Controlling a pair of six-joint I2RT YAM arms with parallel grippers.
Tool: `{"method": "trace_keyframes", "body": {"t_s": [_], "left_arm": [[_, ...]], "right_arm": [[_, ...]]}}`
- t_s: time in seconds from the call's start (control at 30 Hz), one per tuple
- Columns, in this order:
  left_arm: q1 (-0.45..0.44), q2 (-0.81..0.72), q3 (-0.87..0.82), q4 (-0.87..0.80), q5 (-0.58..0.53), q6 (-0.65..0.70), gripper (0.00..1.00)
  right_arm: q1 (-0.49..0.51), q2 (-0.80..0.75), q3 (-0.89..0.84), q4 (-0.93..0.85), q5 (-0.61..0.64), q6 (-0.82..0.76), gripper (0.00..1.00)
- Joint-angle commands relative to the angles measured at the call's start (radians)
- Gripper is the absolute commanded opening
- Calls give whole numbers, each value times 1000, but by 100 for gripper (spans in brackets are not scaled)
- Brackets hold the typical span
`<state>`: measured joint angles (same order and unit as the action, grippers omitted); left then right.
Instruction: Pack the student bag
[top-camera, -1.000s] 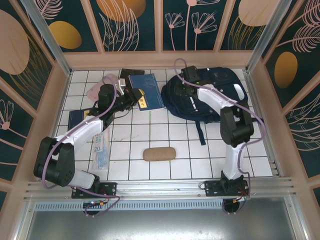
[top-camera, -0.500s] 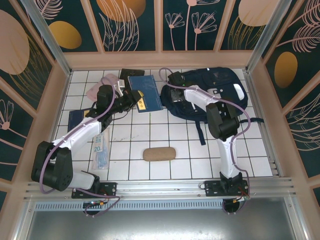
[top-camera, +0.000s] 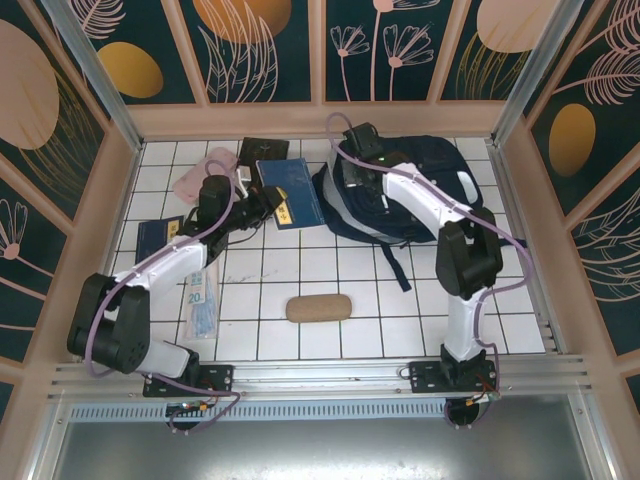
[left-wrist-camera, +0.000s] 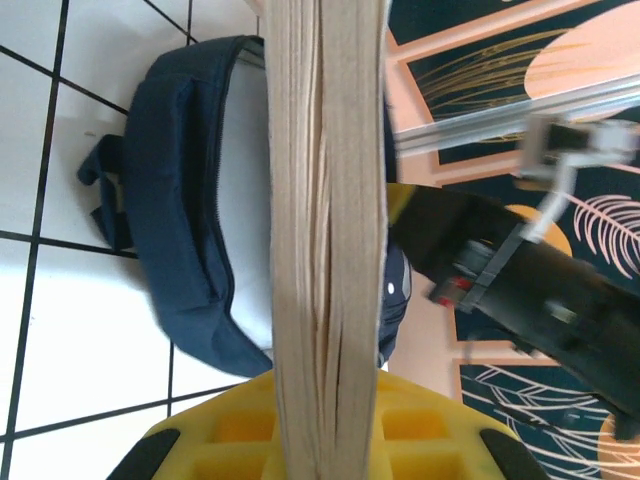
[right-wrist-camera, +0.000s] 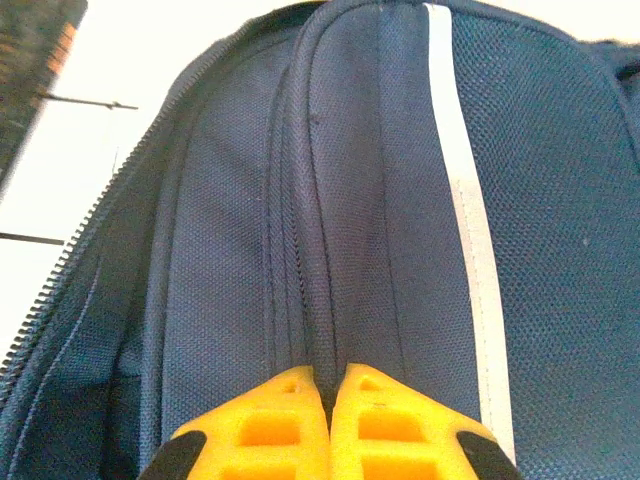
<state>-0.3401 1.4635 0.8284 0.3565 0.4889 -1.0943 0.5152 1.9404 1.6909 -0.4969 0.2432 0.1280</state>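
The student bag (top-camera: 430, 185), a navy backpack with white stripes, lies at the back right of the tiled floor. My right gripper (top-camera: 352, 166) is at its left rim. In the right wrist view the yellow fingers (right-wrist-camera: 290, 420) of that gripper (right-wrist-camera: 330, 378) are shut on a ridge of the bag's fabric (right-wrist-camera: 340, 220) beside a white stripe (right-wrist-camera: 462, 250). My left gripper (top-camera: 263, 200) is shut on a thick blue book (top-camera: 291, 188) just left of the bag. In the left wrist view the gripper (left-wrist-camera: 325, 420) holds the book's page edge (left-wrist-camera: 325, 200) upright, with the bag's rim and pale inside (left-wrist-camera: 195, 230) behind it.
A pink pouch (top-camera: 205, 172) and a dark flat item (top-camera: 262, 148) lie at the back left. A small navy booklet (top-camera: 158, 236), a clear packet (top-camera: 203, 296) and a brown pencil case (top-camera: 319, 307) rest nearer the front. Wooden walls (top-camera: 520, 200) close the sides.
My right gripper has shut on the bag's rim, and that rim is now pulled up and back. The left arm with the book has barely shifted.
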Motion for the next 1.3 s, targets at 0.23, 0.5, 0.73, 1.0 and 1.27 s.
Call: {"method": "trace_keyframes", "body": {"t_s": [0.23, 0.5, 0.73, 1.0, 1.27], "left_arm": [[-59, 243, 153, 253, 16, -103, 0], [-158, 496, 380, 279, -35, -156, 0], [-223, 674, 574, 327, -70, -248, 0], [-289, 855, 861, 109, -168, -257, 0], [-367, 1030, 1190, -151, -223, -180, 39]], "right_arm": [[-36, -220, 43, 77, -323, 61, 0], [-157, -302, -19, 151, -484, 189, 0], [-189, -324, -58, 188, -525, 247, 0], [-189, -322, -79, 231, -542, 295, 0], [-202, -329, -94, 253, -513, 308, 0]]}}
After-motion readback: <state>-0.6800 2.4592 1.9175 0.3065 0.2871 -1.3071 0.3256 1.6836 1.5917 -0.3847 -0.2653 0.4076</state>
